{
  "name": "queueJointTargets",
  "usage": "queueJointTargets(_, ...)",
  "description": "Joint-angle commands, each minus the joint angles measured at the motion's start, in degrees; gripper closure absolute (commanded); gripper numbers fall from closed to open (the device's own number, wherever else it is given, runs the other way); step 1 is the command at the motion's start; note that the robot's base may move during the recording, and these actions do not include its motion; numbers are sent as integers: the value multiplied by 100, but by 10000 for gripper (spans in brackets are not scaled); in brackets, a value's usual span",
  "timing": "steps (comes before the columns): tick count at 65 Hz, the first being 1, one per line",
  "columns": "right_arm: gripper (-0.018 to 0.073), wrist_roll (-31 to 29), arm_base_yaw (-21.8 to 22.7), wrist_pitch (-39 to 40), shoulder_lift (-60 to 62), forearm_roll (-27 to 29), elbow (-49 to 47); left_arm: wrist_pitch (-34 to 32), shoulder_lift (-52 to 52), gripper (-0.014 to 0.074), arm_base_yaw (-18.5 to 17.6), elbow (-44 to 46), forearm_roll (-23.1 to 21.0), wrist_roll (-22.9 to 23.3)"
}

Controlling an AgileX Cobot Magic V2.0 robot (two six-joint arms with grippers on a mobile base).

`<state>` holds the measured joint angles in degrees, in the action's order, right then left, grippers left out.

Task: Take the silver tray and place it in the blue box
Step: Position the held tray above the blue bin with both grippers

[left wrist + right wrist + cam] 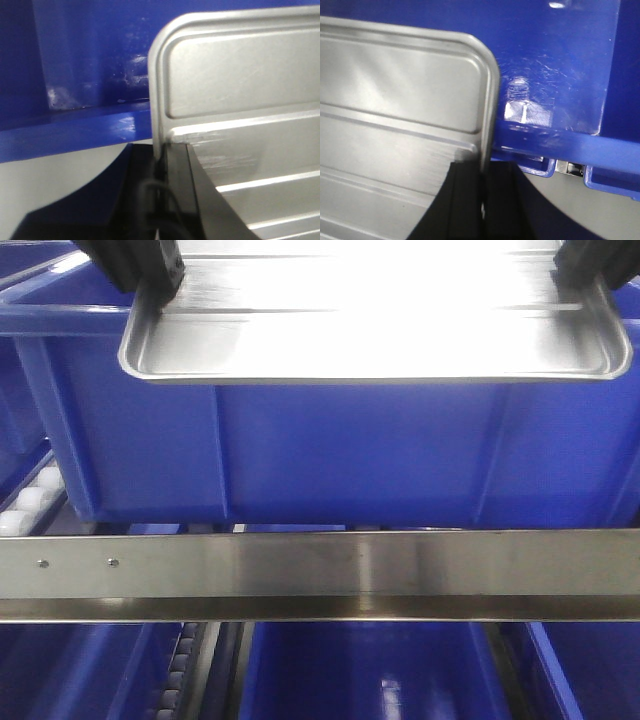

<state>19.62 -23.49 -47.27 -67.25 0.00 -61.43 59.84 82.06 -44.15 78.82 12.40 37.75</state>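
silver tray [380,330]: likely light, stiff, slick | left tool [162,157], right tool [482,175]: each clamped on an end rim | above blue box [350,455]

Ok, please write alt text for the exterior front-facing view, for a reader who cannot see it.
A shiny silver tray is held by its short ends, by the left claw and the right claw, over the near rim of a large blue box. Below, a metal rail crosses the picture, with more blue bins under it.
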Motion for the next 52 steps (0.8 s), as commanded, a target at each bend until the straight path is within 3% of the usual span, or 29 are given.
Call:
queueJointTargets(1, 501, -55, 43, 313, 151, -312, -191, 101, -219, 701, -15, 145, 281, -81)
queueJointTargets(47, 501, -55, 43, 387, 151, -312, -191, -211, -219, 701, -15, 145, 278, -81)
queueJointTargets(52, 501, -55, 43, 400, 159, -312, -198, -248, -219, 701, -15, 220, 278, -263)
